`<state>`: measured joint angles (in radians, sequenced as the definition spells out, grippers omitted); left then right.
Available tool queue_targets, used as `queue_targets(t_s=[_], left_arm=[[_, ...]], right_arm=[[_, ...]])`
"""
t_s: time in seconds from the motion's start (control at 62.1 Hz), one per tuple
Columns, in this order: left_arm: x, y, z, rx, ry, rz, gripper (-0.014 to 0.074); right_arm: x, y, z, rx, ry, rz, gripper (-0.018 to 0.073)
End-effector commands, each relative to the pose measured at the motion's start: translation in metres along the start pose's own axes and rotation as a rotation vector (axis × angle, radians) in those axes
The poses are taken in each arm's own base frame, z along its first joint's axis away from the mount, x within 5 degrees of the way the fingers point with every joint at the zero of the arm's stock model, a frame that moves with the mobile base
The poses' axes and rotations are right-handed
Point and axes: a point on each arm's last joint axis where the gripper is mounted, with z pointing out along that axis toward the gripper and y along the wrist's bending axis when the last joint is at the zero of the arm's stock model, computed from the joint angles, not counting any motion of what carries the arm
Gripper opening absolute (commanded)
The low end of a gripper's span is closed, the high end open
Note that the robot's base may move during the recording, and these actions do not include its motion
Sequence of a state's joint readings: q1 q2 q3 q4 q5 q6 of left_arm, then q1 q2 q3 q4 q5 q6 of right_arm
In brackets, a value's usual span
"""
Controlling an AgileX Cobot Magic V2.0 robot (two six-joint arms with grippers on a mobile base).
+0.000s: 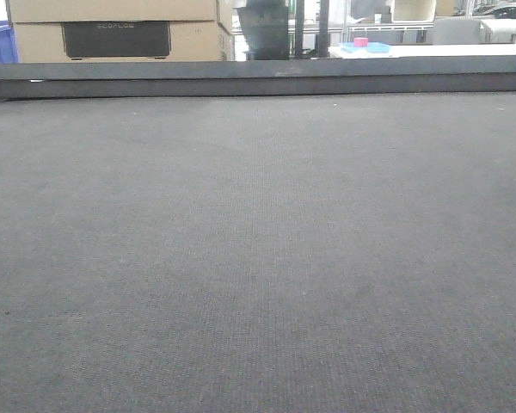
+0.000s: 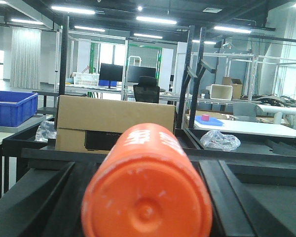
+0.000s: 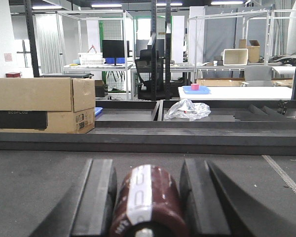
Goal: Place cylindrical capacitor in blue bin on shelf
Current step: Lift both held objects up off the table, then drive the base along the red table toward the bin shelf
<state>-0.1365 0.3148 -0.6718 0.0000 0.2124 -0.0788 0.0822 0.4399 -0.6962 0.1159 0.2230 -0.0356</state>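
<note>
Orange cylinder (image 2: 147,197), its flat end close to the left wrist lens, sits clamped between the dark fingers (image 2: 42,200) of the left gripper (image 2: 144,148). That arm is held level and faces a cardboard box (image 2: 113,116), with a blue crate (image 2: 12,106) off to one side. Low and level over the grey mat (image 3: 34,182), the right gripper (image 3: 148,165) presses its fingers against both sides of the dark red cylindrical capacitor (image 3: 148,202) with its white band.
</note>
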Motion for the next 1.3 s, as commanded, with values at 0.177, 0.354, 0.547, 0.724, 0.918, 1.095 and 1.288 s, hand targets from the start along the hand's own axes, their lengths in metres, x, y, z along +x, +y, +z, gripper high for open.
queue_targets(t_s=[0.177,0.354,0.547,0.724,0.918,1.095,1.288], left_arm=[[-0.0015,0.0000,-0.0008,0.000,-0.016,0.000,-0.0111],[-0.0015,0.0000,-0.0008,0.000,-0.016,0.000,-0.0111],[-0.0015,0.0000,-0.0008,0.000,-0.016,0.000,-0.0111],[-0.0015,0.0000,-0.0008,0.000,-0.016,0.000,-0.0111],[-0.0015,0.0000,-0.0008,0.000,-0.016,0.000,-0.0111],[-0.0015,0.0000,-0.0008,0.000,-0.016,0.000,-0.0111],[-0.0015,0.0000,-0.0008,0.000,-0.016,0.000,-0.0111]], right_arm=[[-0.0028,0.0000,-0.0013,0.000,-0.027,-0.002,-0.0167],[-0.0028,0.0000,-0.0013,0.000,-0.027,-0.002,-0.0167],[-0.0028,0.0000,-0.0013,0.000,-0.027,-0.002,-0.0167],[-0.0028,0.0000,-0.0013,0.000,-0.027,-0.002,-0.0167],[-0.0028,0.0000,-0.0013,0.000,-0.027,-0.002,-0.0167],[-0.0028,0.0000,-0.0013,0.000,-0.027,-0.002,-0.0167],[-0.0028,0.0000,-0.0013,0.000,-0.027,-0.002,-0.0167]])
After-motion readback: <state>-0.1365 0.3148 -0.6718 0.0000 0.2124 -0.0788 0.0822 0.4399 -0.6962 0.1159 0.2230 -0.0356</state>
